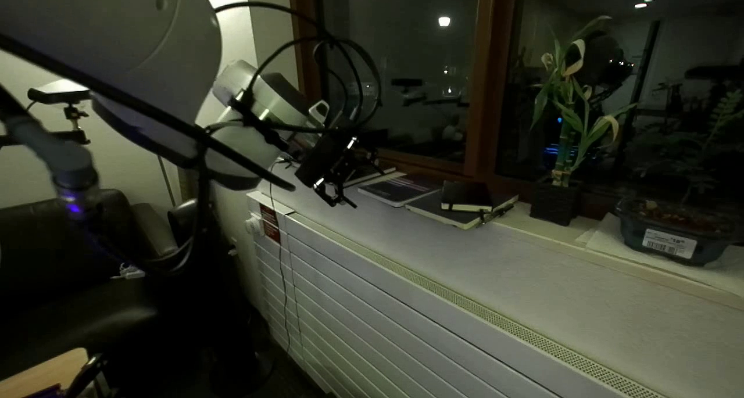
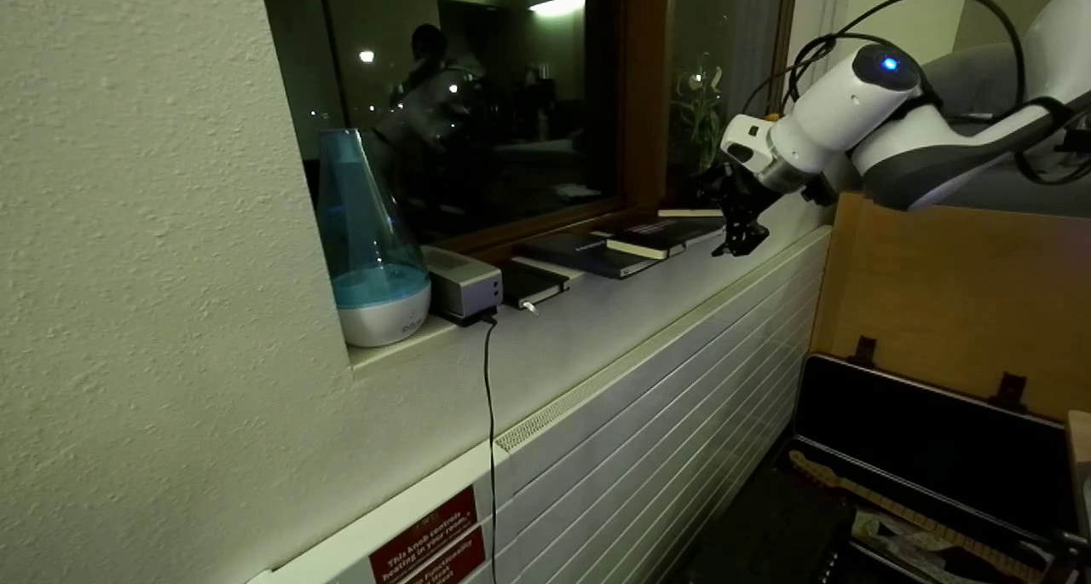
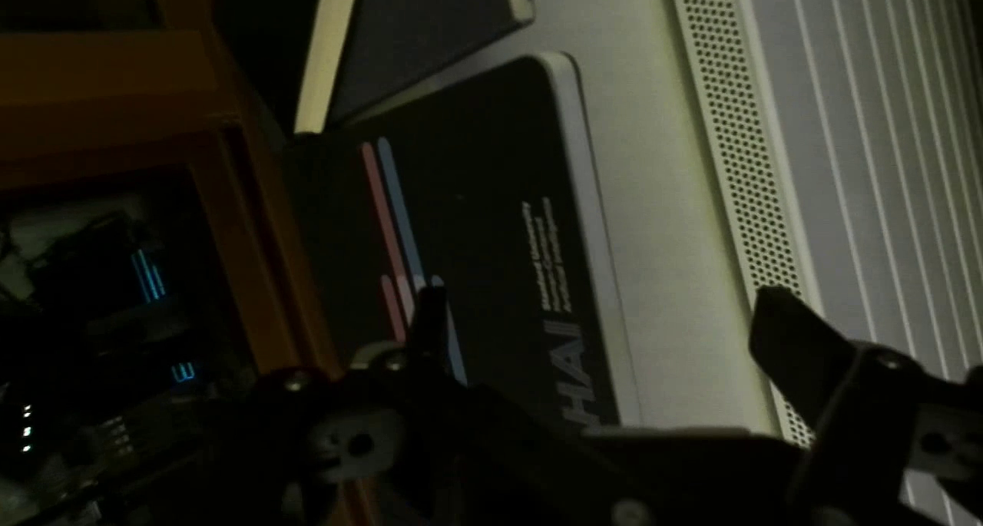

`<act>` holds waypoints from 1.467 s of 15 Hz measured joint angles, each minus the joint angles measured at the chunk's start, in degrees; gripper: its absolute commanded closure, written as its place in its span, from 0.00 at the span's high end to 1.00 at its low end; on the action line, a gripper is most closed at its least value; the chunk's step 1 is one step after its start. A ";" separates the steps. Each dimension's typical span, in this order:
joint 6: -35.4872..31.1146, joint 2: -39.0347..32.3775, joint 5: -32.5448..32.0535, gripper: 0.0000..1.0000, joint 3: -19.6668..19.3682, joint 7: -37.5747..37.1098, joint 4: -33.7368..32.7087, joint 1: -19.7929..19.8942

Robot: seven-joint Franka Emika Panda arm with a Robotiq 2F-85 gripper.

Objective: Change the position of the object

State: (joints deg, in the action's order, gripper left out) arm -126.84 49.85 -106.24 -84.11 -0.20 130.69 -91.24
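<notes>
The task's object is not named; several notebooks lie on the windowsill. A black notebook with red and blue stripes and the letters HAI lies flat in the wrist view. It also shows in an exterior view. Next to it lies a dark notebook with a small black book on top. My gripper is open with nothing between its fingers. In the wrist view one finger overlaps the HAI notebook and the other overlaps the radiator grille. In both exterior views the gripper hangs above the sill, apart from the notebooks.
A potted bamboo and a plastic planter stand on the sill. A blue humidifier, a grey box with a cable and a black book stand at another end. A window frame rises behind; a radiator is below.
</notes>
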 measured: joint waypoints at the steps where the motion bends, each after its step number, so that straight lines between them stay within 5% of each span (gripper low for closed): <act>1: 0.63 -0.40 3.81 1.00 1.79 0.27 0.61 0.81; 14: 1.58 -12.47 52.23 1.00 24.11 -0.14 1.59 11.29; 18: -0.52 -19.30 67.42 1.00 36.22 -0.79 1.64 19.95; 22: -2.18 -25.58 79.83 1.00 53.67 -3.09 1.53 34.30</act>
State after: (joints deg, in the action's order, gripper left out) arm -129.02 24.27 -26.41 -30.44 -3.30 132.21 -56.94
